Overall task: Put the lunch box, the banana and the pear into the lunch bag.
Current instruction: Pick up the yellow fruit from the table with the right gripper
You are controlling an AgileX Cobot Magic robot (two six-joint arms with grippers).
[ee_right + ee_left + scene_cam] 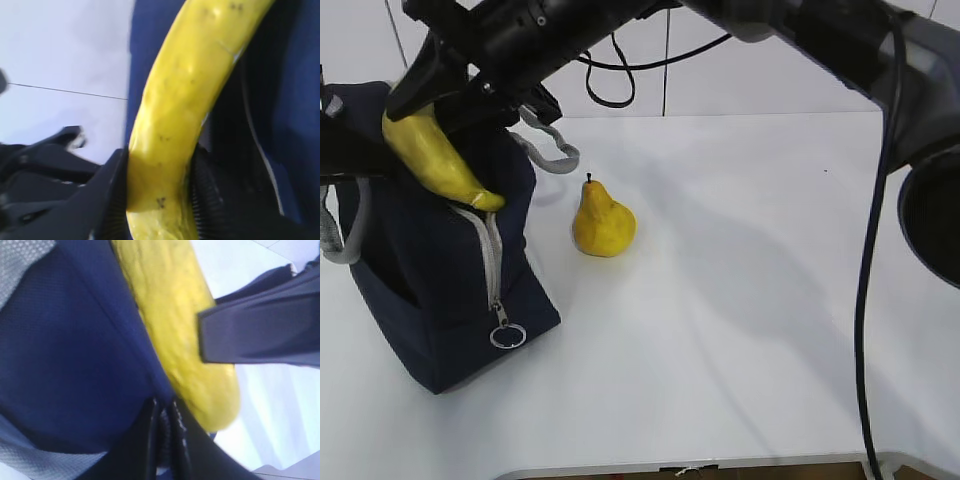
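A banana (438, 158) is pinched between the ribbed fingers of the right pincer (160, 200) and held slanting over the open top of the navy lunch bag (450, 300), its lower tip at the head of the bag's grey zipper (492, 262). The left pincer (164, 437) is seen pressed together on the bag's fabric edge. A pear (602, 222) is left upright on the white surface (740, 320), just right of the bag.

Pear (603, 221) right of bag (440, 290); banana (435, 155) atop.
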